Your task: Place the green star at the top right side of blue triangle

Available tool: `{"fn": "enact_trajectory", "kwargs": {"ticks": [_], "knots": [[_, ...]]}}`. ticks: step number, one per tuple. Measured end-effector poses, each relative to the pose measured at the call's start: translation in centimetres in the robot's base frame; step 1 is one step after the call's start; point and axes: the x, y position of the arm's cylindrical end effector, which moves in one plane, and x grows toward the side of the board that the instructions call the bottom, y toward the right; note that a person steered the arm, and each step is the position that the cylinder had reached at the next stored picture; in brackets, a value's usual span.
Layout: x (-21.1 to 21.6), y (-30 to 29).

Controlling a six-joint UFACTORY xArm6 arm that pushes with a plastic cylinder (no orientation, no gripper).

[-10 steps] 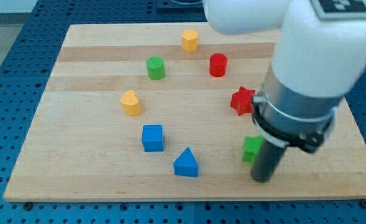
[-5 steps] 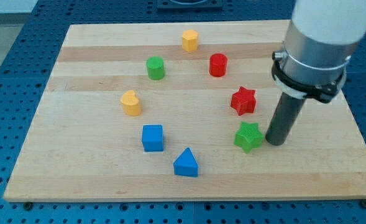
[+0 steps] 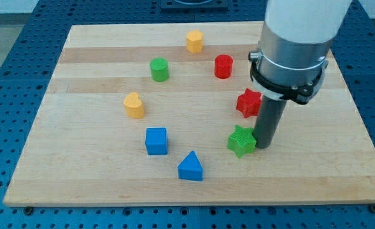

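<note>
The green star (image 3: pixel 241 141) lies on the wooden board (image 3: pixel 98 184), to the right of and a little above the blue triangle (image 3: pixel 190 166). My tip (image 3: pixel 263 145) stands right against the star's right side. The dark rod rises from there and partly hides the red star (image 3: pixel 248 102) just above the green star.
A blue cube (image 3: pixel 156 140) sits left of the triangle. A yellow block (image 3: pixel 134 105), a green cylinder (image 3: pixel 159 69), a yellow block (image 3: pixel 195 41) and a red cylinder (image 3: pixel 223 66) lie further up the board. The arm's grey and white body fills the upper right.
My tip moved from the star's lower right up and then left, pushing the green star leftward toward the blue triangle. The other blocks have not moved.
</note>
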Motion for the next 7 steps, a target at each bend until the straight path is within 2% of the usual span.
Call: {"fn": "enact_trajectory", "kwargs": {"ticks": [5, 6, 7], "knots": [[0.0, -1.4], [0.0, 1.2], [0.4, 9.7]]}}
